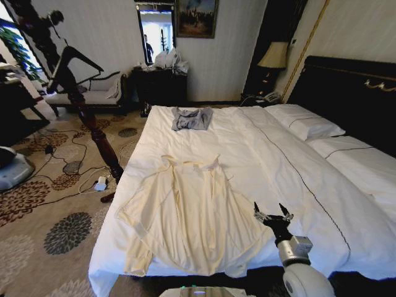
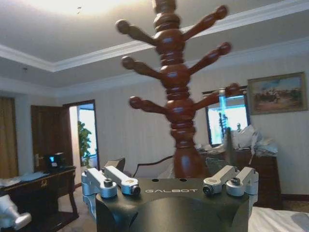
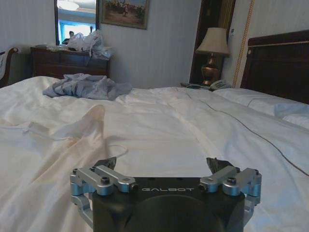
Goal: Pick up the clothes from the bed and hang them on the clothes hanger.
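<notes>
The clothes [image 1: 189, 213], a pale cream long-sleeved garment, lie spread flat on the near left part of the bed [image 1: 291, 167]; they also show in the right wrist view [image 3: 53, 145]. My right gripper [image 1: 273, 214] hovers open just off the garment's right edge, low over the white duvet [image 3: 161, 164], holding nothing. A thin black triangular shape on the wooden coat stand looks like the clothes hanger [image 1: 79, 62]. My left gripper [image 2: 165, 166] is open and empty, raised in front of the stand's pegs [image 2: 174, 92].
A smaller grey garment [image 1: 190, 117] lies at the bed's far left end. The coat stand's pole [image 1: 99, 139] rises beside the bed's left edge. Cables and a power strip [image 1: 99, 183] lie on the patterned carpet. Pillows [image 1: 306, 124] and a black headboard [image 1: 356, 93] are on the right.
</notes>
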